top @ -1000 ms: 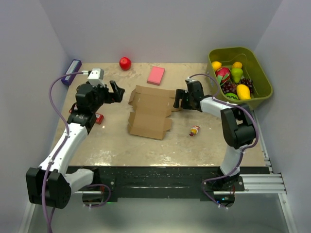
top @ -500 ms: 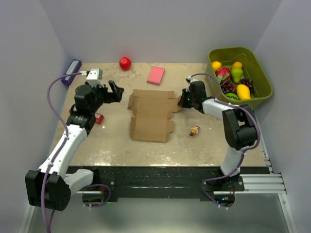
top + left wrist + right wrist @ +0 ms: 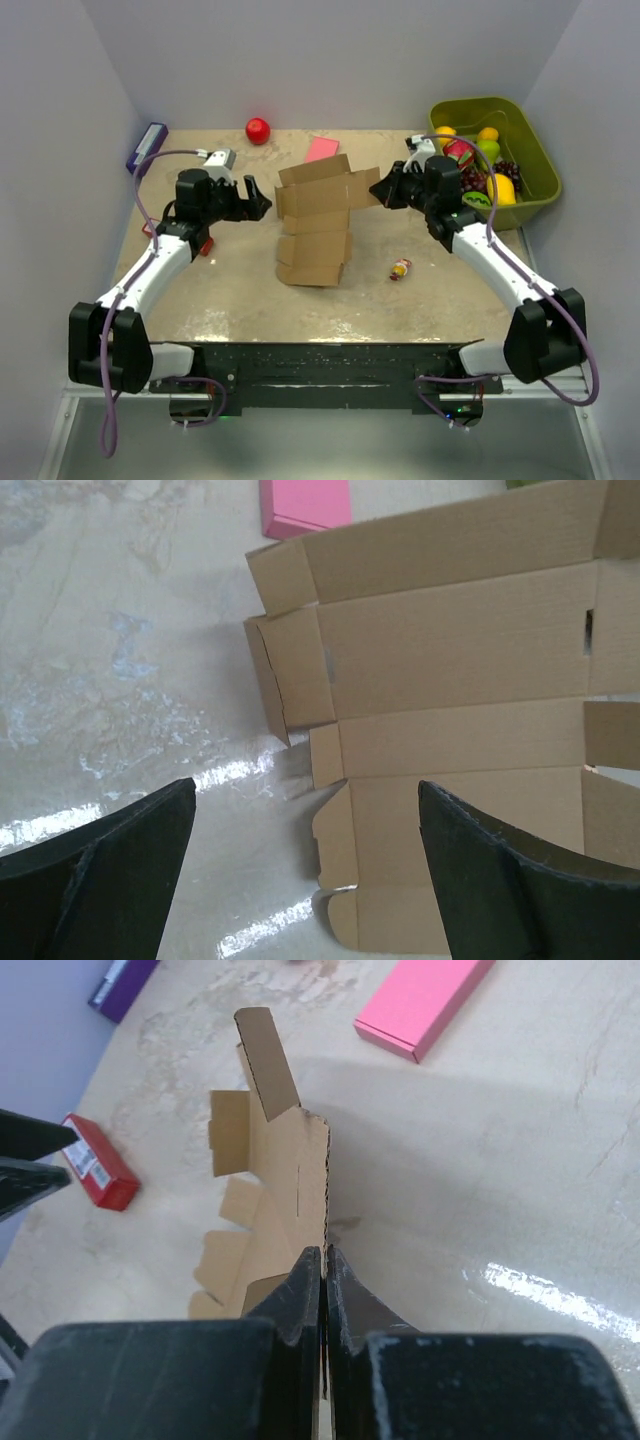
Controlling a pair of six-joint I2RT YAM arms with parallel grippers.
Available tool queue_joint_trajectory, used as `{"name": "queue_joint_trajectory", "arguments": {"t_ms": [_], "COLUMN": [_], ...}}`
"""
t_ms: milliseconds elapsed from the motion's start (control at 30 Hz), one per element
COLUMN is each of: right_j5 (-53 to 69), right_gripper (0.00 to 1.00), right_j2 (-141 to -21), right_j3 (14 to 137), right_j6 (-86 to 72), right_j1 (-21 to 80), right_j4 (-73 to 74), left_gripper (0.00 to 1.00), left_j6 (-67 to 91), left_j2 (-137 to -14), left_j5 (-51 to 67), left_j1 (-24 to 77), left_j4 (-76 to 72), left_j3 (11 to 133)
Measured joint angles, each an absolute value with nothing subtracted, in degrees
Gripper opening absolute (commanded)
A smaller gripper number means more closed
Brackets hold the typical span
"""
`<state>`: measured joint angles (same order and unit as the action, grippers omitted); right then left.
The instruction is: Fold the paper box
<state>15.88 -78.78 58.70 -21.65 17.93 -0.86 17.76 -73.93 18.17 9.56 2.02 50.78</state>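
Observation:
The paper box [image 3: 317, 218] is a flat brown cardboard cut-out with flaps. Its far half is lifted off the table while its near end rests on the surface. My right gripper [image 3: 386, 190] is shut on the sheet's right edge, and in the right wrist view the cardboard [image 3: 290, 1175] runs edge-on out of the pinched jaws of that gripper [image 3: 324, 1256]. My left gripper [image 3: 260, 199] stands open just left of the sheet, touching nothing. In the left wrist view the sheet [image 3: 450, 670] fills the right side beyond the open gripper [image 3: 305, 865].
A pink flat block [image 3: 321, 149] lies behind the sheet. A red ball [image 3: 258, 130] sits at the back, a purple box [image 3: 146, 148] at the far left, a small red box [image 3: 96, 1162] under the left arm. The green bin [image 3: 527, 160] holds toy fruit. A small wrapped item [image 3: 400, 268] lies right of the sheet.
The right gripper shut on the sheet's right edge and raised it, tilting the far half up. The left gripper moved right, toward the sheet's left edge, staying open.

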Motion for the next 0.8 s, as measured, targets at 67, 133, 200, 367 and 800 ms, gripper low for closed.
{"name": "queue_joint_trajectory", "arguments": {"t_ms": [67, 133, 200, 367, 800], "right_j5": [16.5, 17.6, 18.3, 21.4, 27.0], "right_gripper": [0.0, 0.0, 0.0, 0.0, 0.0], "right_j2": [-76.9, -75.1, -73.4, -69.3, -61.3], "right_j3": [58.5, 58.2, 57.8, 57.7, 57.7], "right_j6": [-21.7, -21.8, -21.8, -22.0, -21.9], "right_j1": [17.9, 17.9, 17.9, 17.9, 17.9], "right_j4": [-0.1, 0.5, 1.2, 3.3, 8.7], "left_gripper": [0.97, 0.97, 0.97, 0.96, 0.88], "left_j6": [17.8, 17.8, 17.8, 17.8, 18.5], "left_j2": [-74.3, -74.5, -74.8, -76.7, -80.4], "left_j5": [18.9, 19.5, 20.1, 21.9, 25.5], "left_j1": [9.6, 9.6, 9.6, 9.6, 9.6], "left_j4": [2.4, 2.4, 2.3, 2.2, -0.8], "left_j3": [50.8, 50.8, 51.0, 51.3, 51.3]}}
